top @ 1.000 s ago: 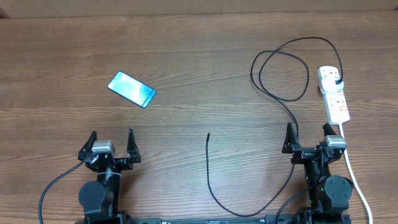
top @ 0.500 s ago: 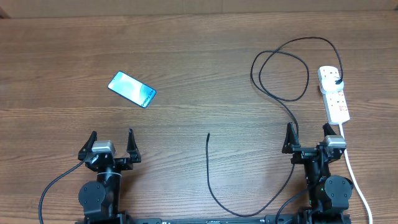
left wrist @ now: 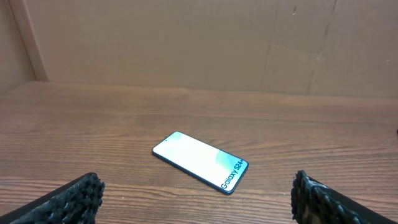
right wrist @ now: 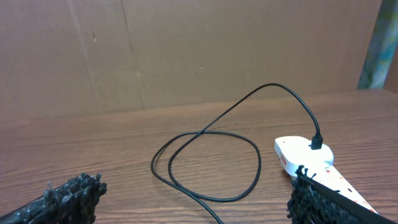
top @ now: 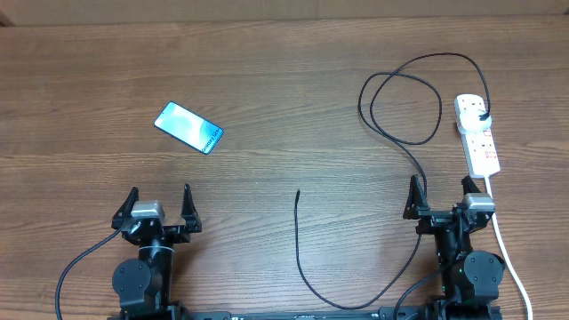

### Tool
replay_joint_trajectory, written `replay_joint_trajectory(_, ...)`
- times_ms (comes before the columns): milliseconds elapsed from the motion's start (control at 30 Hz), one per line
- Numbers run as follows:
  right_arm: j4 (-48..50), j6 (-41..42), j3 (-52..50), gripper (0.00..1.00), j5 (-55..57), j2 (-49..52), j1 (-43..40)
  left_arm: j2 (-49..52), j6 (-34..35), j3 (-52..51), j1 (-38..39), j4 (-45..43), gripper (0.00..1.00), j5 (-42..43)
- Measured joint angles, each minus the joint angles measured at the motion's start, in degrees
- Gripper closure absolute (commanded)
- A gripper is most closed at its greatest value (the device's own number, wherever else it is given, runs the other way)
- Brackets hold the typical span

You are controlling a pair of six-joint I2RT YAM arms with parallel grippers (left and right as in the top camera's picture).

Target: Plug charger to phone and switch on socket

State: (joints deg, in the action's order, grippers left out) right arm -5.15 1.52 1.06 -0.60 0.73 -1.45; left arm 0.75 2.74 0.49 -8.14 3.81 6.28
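Note:
The phone lies flat at the left with its cyan screen lit; the left wrist view shows the phone ahead of the fingers. The charger is a thin black cable looping at the right, its plug in the white socket, its connector tip lying free mid-table. In the right wrist view the charger loops ahead and the socket sits at the right. My left gripper and right gripper stand open near the front edge, holding nothing.
The socket's white lead runs down past the right arm to the front edge. A brown cardboard wall closes the back of the wooden table.

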Motion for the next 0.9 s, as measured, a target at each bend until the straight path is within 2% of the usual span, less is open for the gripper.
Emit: replay_joint_trajectory(900, 0.0, 0.0, 0.0, 0.0, 0.0, 0.0, 0.0, 0.0, 0.3, 0.0, 0.0, -0.2, 0.0, 2.4)
